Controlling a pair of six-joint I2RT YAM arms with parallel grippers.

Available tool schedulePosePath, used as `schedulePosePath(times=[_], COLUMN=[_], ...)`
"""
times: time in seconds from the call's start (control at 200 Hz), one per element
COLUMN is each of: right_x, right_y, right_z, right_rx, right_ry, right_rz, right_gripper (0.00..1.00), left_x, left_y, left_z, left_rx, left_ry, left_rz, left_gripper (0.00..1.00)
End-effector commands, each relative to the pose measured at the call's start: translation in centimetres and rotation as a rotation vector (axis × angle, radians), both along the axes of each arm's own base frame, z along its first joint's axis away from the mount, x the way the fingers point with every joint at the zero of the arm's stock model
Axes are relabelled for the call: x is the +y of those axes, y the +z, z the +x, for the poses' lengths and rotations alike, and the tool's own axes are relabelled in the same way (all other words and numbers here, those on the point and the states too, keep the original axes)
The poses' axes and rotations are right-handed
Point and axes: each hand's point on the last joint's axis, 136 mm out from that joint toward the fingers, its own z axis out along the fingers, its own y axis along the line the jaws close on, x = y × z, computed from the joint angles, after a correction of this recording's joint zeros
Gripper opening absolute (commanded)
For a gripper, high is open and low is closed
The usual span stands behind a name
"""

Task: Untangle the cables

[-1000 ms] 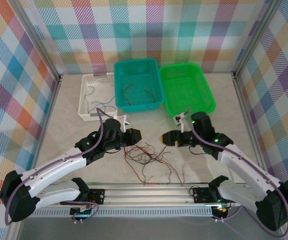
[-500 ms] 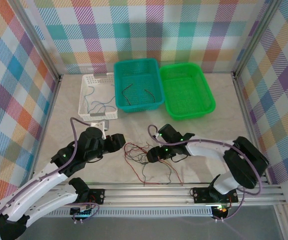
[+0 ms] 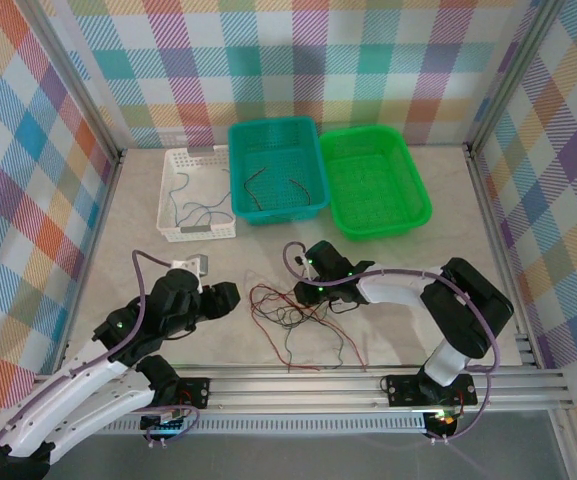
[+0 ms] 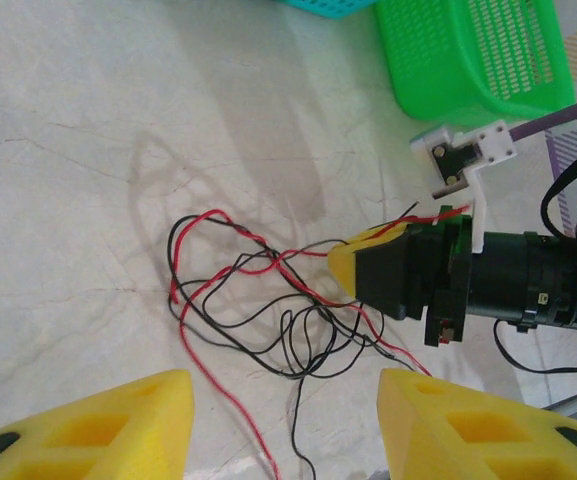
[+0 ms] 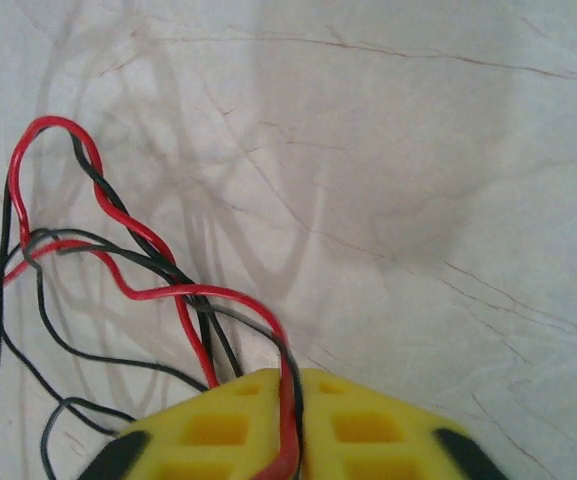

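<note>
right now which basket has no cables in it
The green basket, rightmost: bare inside. The teal basket and white basket each hold cables.

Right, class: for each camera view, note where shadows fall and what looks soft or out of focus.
Top external: even light, thin red and black cables sharp but tiny. Left wrist: faint cable shadows on the pale marbled tabletop; yellow-foam left gripper soft-edged. Right wrist: broad soft shadows above the cables; yellow-foam right gripper blurred close-up.

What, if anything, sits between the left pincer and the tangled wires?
Nothing visible. Only bare table lies between the open left pincer and the wires. The right pincer grips them from the far side, out of the path.
</note>
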Motion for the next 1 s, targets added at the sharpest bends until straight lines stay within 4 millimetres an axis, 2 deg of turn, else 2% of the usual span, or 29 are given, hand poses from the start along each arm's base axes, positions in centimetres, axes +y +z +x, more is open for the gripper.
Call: schedulePosePath(times=[0.0,0.14,0.24,0.37,0.465,0.585,0.725,0.86,0.995], right_x=[0.3,-0.1,0.2,1.5,2.1,2.2,2.0,1.8,1.6], right_y=[3.0,8.6,14.0,20.1,23.5,27.2,30.1,30.9,31.8], right_z=[1.1,1.9,2.1,0.4,-0.9,-2.2,-3.1,-3.1,-3.1], right_rx=[-0.100,-0.196,-0.260,-0.277,-0.273,-0.281,-0.293,-0.302,-0.315], right_ry=[0.003,0.013,0.023,0.099,0.148,0.189,0.208,0.205,0.199], right_rz=[0.012,0.016,0.090,0.255,0.343,0.430,0.483,0.478,0.500], right_gripper=[0.00,0.00,0.00,0.00,0.00,0.00,0.00,0.00,0.00], left_x=[0.7,-0.6,-1.9,-3.8,-4.7,-6.1,-7.2,-7.0,-7.0], left_y=[-0.7,-1.4,-2.0,-2.4,-2.3,-0.8,1.3,3.2,3.3], left_z=[-0.2,-0.1,0.2,0.6,0.8,1.4,1.4,1.0,1.1], left_rx=[0.011,0.033,0.052,0.060,0.055,-0.006,-0.079,-0.160,-0.180], left_ry=[0.025,-0.006,-0.029,-0.075,-0.097,-0.134,-0.184,-0.203,-0.199], left_rz=[0.005,-0.033,-0.065,-0.135,-0.172,-0.258,-0.342,-0.406,-0.425], left_gripper=[0.52,0.52,0.52,0.53,0.54,0.58,0.66,0.76,0.80])
